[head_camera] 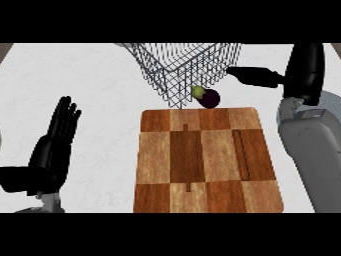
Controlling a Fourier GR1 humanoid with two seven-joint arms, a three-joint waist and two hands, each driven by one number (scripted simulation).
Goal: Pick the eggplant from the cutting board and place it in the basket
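Right forearm: grey, smooth casing, rises along the desk's right edge; its black right hand sits near the far right corner, thumb stretched sideways toward the basket, fingers straight and hidden in part at the top, holding nothing. Left hand: black, fingers straight and upright, thumb out to the side, resting open by the desk's left edge.

Cutting board: rectangular, wood, checkered in light and dark blocks, a long groove near its right side; lies at the desk's middle, long axis running away from the robot.

Eggplant: small, dark purple, glossy, rounded, with a green cap. Cap end points up-left toward the basket; long axis slants. It sits at the board's far edge, against the basket's near lower corner; whether inside the wire, cannot tell.

Basket: grey wire mesh, tilted, beyond the board.

Desk: white, faintly mottled.
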